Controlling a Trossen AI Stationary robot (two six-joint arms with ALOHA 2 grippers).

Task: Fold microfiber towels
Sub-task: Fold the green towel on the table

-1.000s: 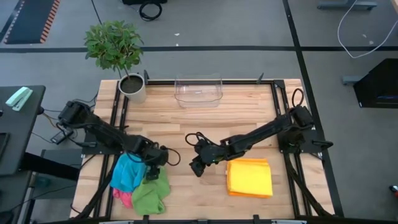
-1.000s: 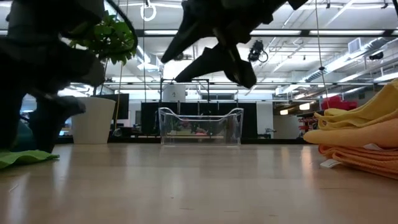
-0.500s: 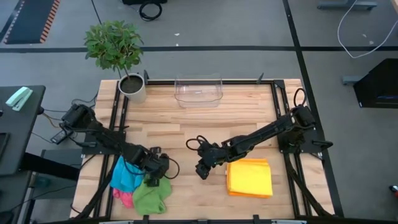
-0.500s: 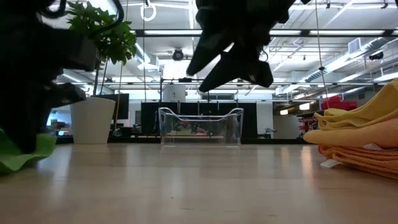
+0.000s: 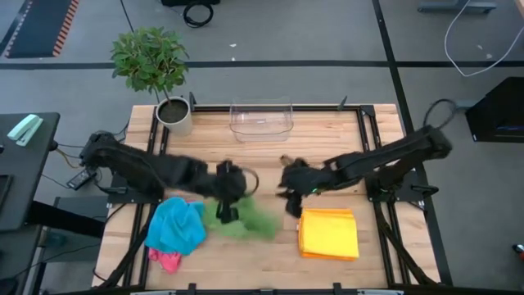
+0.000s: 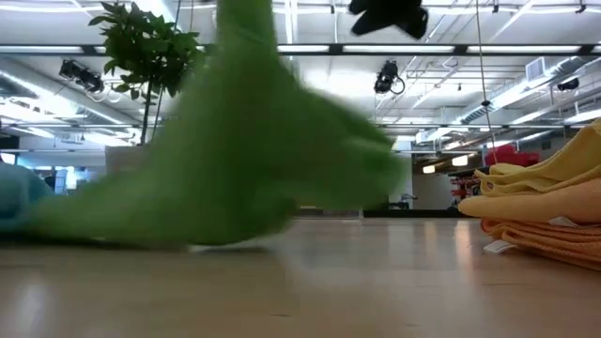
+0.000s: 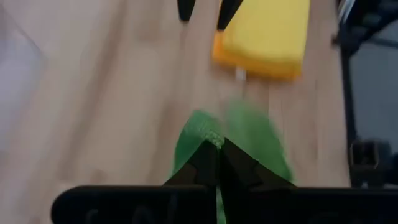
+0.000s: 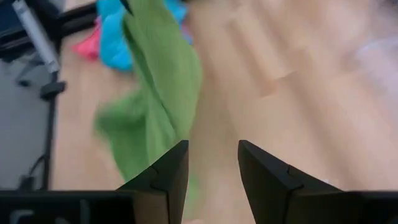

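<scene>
My left gripper (image 5: 226,198) is shut on a green towel (image 5: 249,220) near the table's middle; the cloth shows blurred in the low view (image 6: 244,160). A blue towel (image 5: 176,226) and a pink one (image 5: 164,260) lie in a heap at the near left. A stack of folded yellow towels (image 5: 328,233) rests flat at the near right. My right gripper (image 8: 212,155) hovers open over the table just beyond that stack, nothing between its fingers, facing the green towel (image 8: 160,93). My left gripper pinches a bunched bit of the green towel's upper part (image 7: 208,138) between its two shut fingers. The fingers slant down from the table's left. The cloth hangs slack below them and trails toward the left, its lower part (image 6: 131,230) down at the table top.
A clear plastic bin (image 5: 262,120) stands at the far edge's middle, a potted plant (image 5: 172,113) at the far left corner. Bare wood lies between the two grippers and the bin. Black frame rails (image 5: 366,139) run along the table's sides.
My left gripper has shut on the green towel at the heap, then risen and swung toward the table's middle, drawing the towel off the blue and pink ones. My right gripper has risen and drawn back toward the table's right, still open.
</scene>
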